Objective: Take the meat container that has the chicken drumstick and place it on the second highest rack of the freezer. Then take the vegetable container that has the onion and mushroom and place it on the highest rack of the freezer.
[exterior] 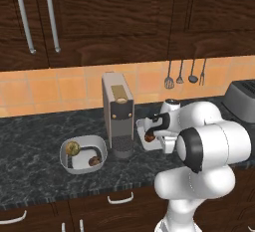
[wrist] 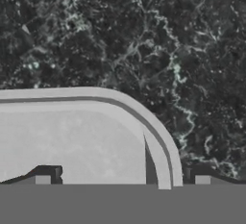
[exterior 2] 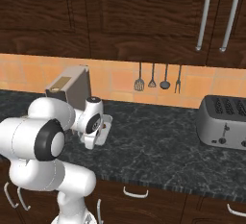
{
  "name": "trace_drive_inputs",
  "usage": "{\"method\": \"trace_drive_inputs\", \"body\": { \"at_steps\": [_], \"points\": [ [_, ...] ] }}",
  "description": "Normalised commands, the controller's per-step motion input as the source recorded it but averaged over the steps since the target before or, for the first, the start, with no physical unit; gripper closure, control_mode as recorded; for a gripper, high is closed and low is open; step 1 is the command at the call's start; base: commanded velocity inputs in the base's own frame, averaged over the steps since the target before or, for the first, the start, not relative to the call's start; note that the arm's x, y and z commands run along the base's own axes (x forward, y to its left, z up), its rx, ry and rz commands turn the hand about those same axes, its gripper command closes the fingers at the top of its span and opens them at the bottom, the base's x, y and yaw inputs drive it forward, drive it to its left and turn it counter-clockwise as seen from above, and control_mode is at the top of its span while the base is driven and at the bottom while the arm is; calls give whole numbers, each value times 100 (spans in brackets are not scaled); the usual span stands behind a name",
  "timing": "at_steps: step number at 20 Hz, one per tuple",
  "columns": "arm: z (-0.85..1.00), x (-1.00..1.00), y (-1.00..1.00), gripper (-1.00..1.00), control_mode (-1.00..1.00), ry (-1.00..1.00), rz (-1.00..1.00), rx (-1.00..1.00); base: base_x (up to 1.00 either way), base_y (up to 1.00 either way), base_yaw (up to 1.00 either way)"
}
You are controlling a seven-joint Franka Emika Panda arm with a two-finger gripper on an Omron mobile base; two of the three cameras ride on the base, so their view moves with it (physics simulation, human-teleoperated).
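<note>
The meat container [exterior: 143, 128] is a pale tray on the dark counter, right of the coffee machine, and the reddish-brown chicken drumstick [exterior: 149, 137] lies in it. My hand hangs low over the tray's right side and hides much of it. In the hand view my gripper [wrist: 122, 180] is open. The tray's curved rim [wrist: 158, 136] runs between the fingertips, one over the tray floor and one over the counter. The vegetable container [exterior: 102, 149], a grey bowl, sits left of the machine with the onion [exterior: 72, 148] and the mushroom [exterior: 93, 161]. The freezer is out of view.
A tall coffee machine [exterior: 118, 111] stands between the two containers. A toaster [exterior 2: 223, 122] sits at the counter's right end. Utensils [exterior 2: 158, 79] hang on the tiled wall under dark wood cabinets. Bare counter [exterior 2: 153, 141] lies between the tray and the toaster.
</note>
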Motion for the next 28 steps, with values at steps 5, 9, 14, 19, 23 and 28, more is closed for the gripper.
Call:
{"method": "trace_drive_inputs", "body": {
  "at_steps": [5, 9, 14, 19, 23, 28],
  "points": [
    [-20, 0, 1, -100, -100, -3, -1, 0, 0, 0, 0],
    [0, 0, 0, -100, -100, 0, 0, 0, 0, 0, 0],
    [0, 0, 0, 100, -100, 0, 0, 0, 0, 0, 0],
    [0, 0, 0, 100, -100, 0, 0, 0, 0, 0, 0],
    [0, 0, 0, 100, -100, 0, 0, 0, 0, 0, 0],
    [18, 0, -10, 100, -100, 1, 0, 0, 0, 0, 0]
  ]
}}
